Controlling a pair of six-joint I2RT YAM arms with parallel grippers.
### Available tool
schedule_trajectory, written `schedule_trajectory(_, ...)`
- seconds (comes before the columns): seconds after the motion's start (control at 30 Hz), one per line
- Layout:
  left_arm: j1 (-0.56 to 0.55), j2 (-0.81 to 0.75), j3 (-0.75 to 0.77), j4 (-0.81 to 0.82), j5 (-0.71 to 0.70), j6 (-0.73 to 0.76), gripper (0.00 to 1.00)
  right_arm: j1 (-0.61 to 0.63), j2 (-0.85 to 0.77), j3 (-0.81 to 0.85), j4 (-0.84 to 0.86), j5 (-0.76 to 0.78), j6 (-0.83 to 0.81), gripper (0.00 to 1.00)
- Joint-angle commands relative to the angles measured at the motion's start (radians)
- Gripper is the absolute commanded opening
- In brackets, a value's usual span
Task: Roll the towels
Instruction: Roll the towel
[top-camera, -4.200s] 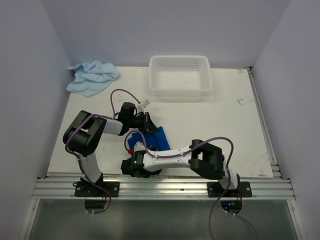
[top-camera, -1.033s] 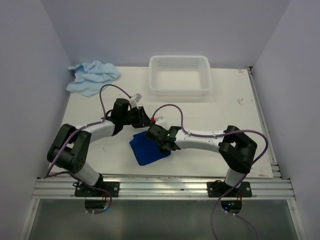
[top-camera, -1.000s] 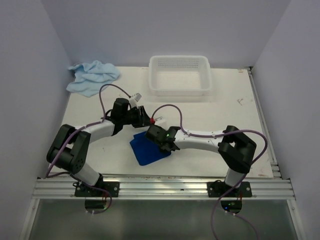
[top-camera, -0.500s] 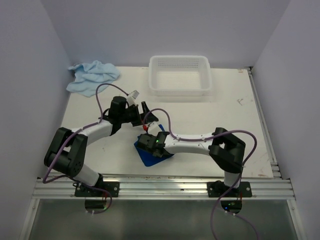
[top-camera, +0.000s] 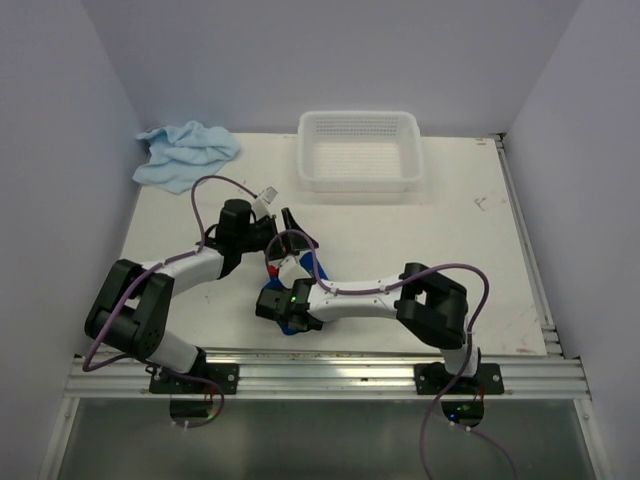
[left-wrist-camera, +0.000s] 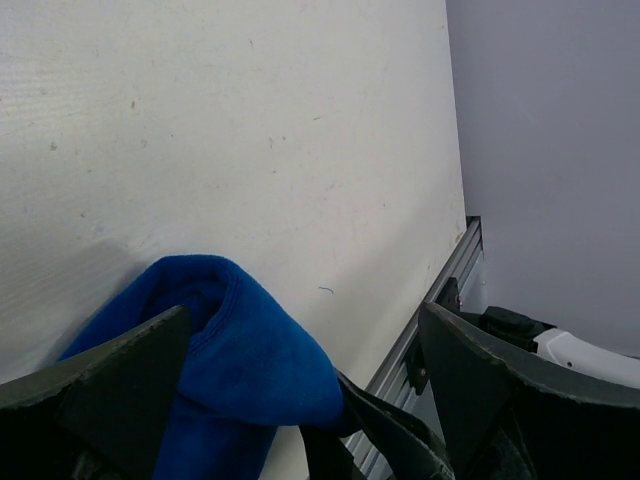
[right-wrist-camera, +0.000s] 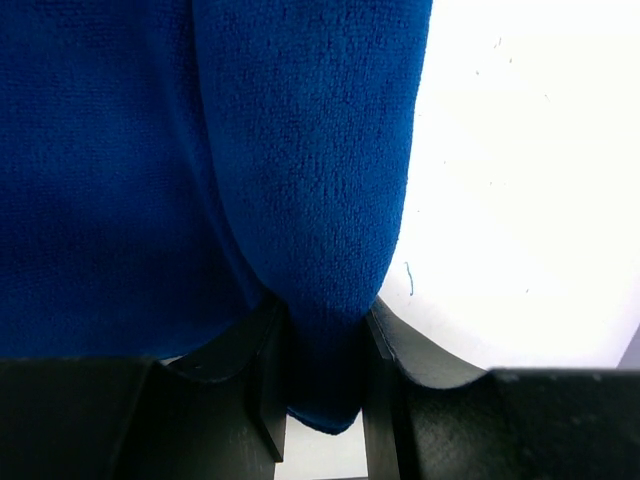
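The dark royal blue towel (top-camera: 317, 270) lies bunched near the table's front, mostly hidden under the two wrists. In the right wrist view my right gripper (right-wrist-camera: 322, 335) is shut on a thick fold of that dark blue towel (right-wrist-camera: 200, 150). The right gripper (top-camera: 273, 301) sits low at the front left of the towel. My left gripper (top-camera: 290, 233) hovers just behind it with its jaws wide open. In the left wrist view a hump of the dark blue towel (left-wrist-camera: 225, 335) rises between the left gripper's (left-wrist-camera: 303, 315) fingers, unheld. The pale sky blue towel (top-camera: 186, 153) lies crumpled at the far left corner.
A white perforated basket (top-camera: 360, 176) stands at the back centre. The aluminium rail (top-camera: 320, 375) runs along the near edge, close to the right gripper. Grey walls close in on both sides.
My left gripper has opened and let go of the dark blue towel. The right gripper has dragged its fold left and toward the near edge, bunching the towel under it.
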Motion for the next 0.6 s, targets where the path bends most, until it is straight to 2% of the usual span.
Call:
schedule_trajectory(0.0, -0.005, -0.02, 0.024, 0.036, 0.03, -0.012, 0.99, 0.026, 0.046, 0.084, -0.072, 0.11, 0.019, 0.0)
schedule_trajectory(0.23, -0.036, -0.018, 0.035, -0.041, 0.002, 0.032, 0.99, 0.06, 0.142, 0.191, -0.19, 0.194, 0.015, 0.0)
schedule_trajectory(0.57, -0.052, 0.002, -0.007, -0.052, -0.015, 0.071, 0.98, 0.089, 0.284, 0.316, -0.36, 0.279, 0.029, 0.0)
